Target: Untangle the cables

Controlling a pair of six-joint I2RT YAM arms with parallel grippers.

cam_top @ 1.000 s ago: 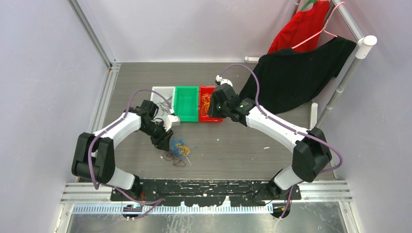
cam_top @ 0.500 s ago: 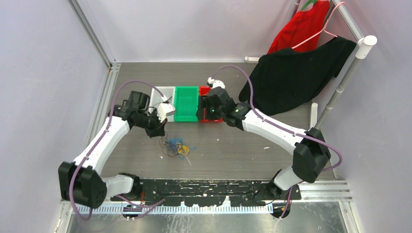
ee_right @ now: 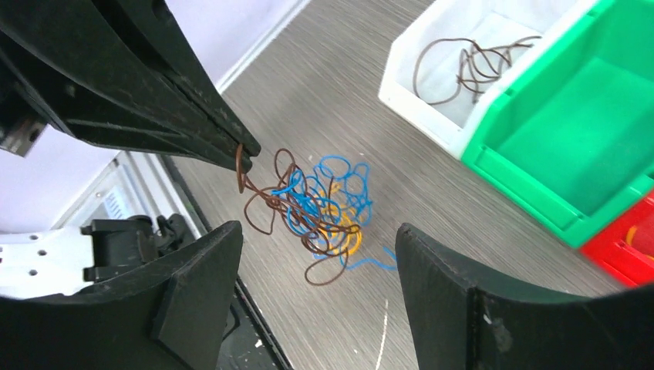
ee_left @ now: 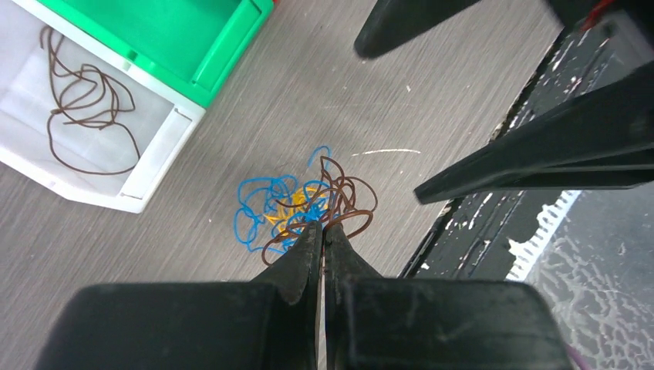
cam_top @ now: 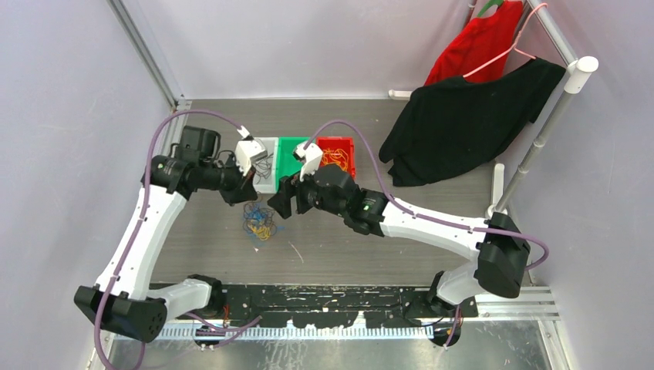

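The cables [cam_top: 260,220] are a tangle of blue, orange-yellow and brown strands hanging from my left gripper over the grey table in front of the bins. My left gripper [cam_top: 243,196] is shut on a brown strand; in the left wrist view its tips [ee_left: 322,227] meet just above the tangle [ee_left: 301,204]. In the right wrist view the brown strand [ee_right: 245,166] runs from those tips into the tangle [ee_right: 324,208]. My right gripper [cam_top: 279,204] is open and empty, its fingers [ee_right: 193,293] wide apart on either side of the tangle [ee_right: 318,231].
A white bin [cam_top: 267,179] holds a loose brown cable [ee_left: 85,108]. A green bin [cam_top: 289,158] and a red bin [cam_top: 348,146] with orange strands stand beside it. Black cloth [cam_top: 455,123] and red cloth [cam_top: 478,46] hang from a rack at the back right.
My left gripper has pulled back and left with the brown strand, and the tangle moved with it toward the bins. My right arm swung left from the red bin to the tangle.
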